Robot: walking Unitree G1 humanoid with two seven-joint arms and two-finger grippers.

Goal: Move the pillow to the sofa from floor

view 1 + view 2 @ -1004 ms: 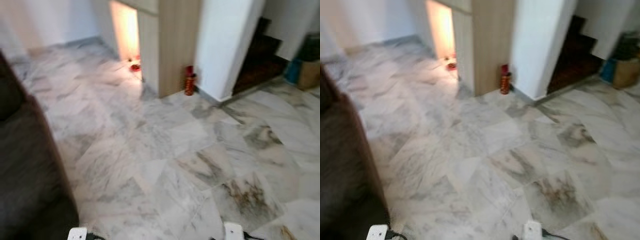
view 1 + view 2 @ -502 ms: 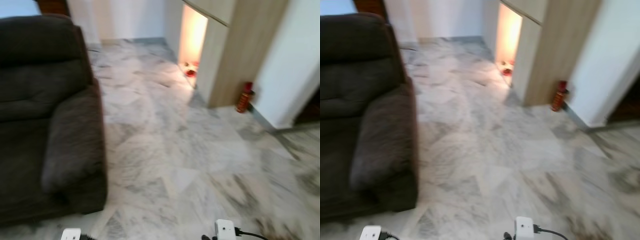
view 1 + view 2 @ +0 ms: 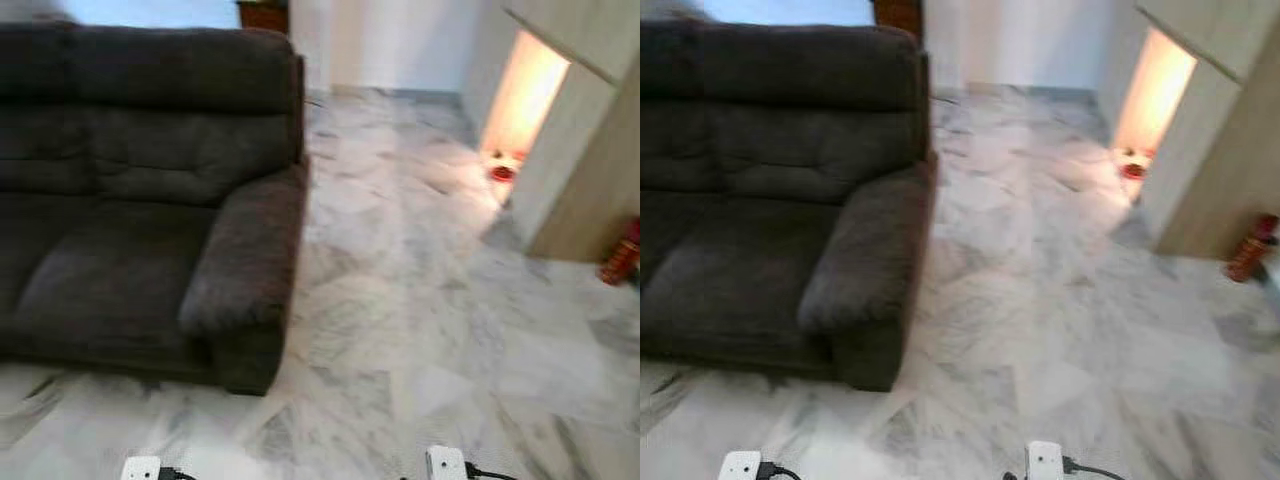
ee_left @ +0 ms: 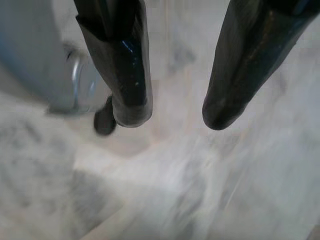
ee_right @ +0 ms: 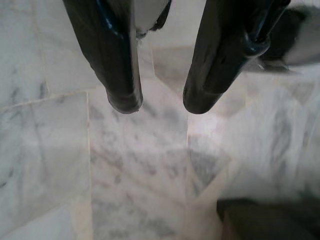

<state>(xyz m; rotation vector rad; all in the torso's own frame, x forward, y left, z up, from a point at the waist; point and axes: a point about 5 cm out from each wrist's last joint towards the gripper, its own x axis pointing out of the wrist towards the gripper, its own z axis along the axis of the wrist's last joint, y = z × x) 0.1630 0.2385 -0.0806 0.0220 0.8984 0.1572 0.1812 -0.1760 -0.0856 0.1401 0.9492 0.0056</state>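
Observation:
A dark brown fabric sofa [image 3: 130, 200] stands on the left of the marble floor, its padded armrest [image 3: 250, 250] nearest to me. My left gripper [image 4: 175, 112] hangs low over the floor, open, with nothing between its two black fingers [image 4: 125, 65]. My right gripper [image 5: 157, 102] also hangs over the pale tiles, open and holding nothing. White wrist parts of both arms [image 3: 140, 468] [image 3: 445, 464] peek in at the bottom edge of the eye views.
A wooden cabinet [image 3: 580, 190] with a lit niche [image 3: 520, 110] stands at the right, small red things on the floor inside it. A red bottle [image 3: 1250, 250] sits at the cabinet's foot. Marble floor [image 3: 420, 300] stretches between sofa and cabinet.
The whole view has swung to the left: the sofa now fills the left half and the cabinet has slid to the right edge. Both arms still hang low.

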